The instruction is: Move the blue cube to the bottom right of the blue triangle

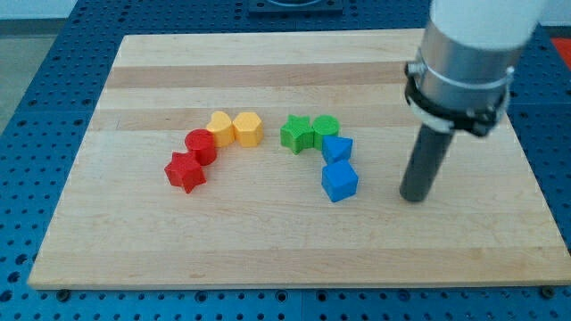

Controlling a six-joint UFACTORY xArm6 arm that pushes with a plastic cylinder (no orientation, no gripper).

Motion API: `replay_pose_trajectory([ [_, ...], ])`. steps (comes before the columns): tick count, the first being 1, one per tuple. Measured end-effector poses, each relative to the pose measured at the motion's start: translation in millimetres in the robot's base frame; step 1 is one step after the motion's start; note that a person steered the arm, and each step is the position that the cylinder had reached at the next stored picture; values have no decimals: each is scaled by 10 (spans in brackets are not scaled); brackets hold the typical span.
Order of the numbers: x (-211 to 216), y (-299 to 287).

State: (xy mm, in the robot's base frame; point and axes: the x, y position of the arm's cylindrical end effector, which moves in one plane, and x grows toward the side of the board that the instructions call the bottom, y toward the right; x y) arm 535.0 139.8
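The blue cube [339, 181] lies on the wooden board [268, 250], right of centre. The blue triangle [336, 148] sits just above it, touching or nearly touching it. My tip [414, 197] rests on the board to the right of the blue cube, with a clear gap between them, at about the cube's height in the view. The rod rises from there to the grey arm body [464, 62] at the view's top right.
A green star [296, 134] and a green cylinder [326, 127] sit above and left of the blue triangle. A yellow heart-like block [219, 127] and a yellow hexagon [248, 128] lie further left. A red cylinder [201, 145] and a red star [185, 171] lie at the left.
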Motion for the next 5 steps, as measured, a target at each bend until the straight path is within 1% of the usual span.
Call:
replay_pose_trajectory([
  [1, 393, -416],
  [2, 209, -669],
  [3, -195, -669],
  [4, -291, -657],
  [5, -33, -585],
])
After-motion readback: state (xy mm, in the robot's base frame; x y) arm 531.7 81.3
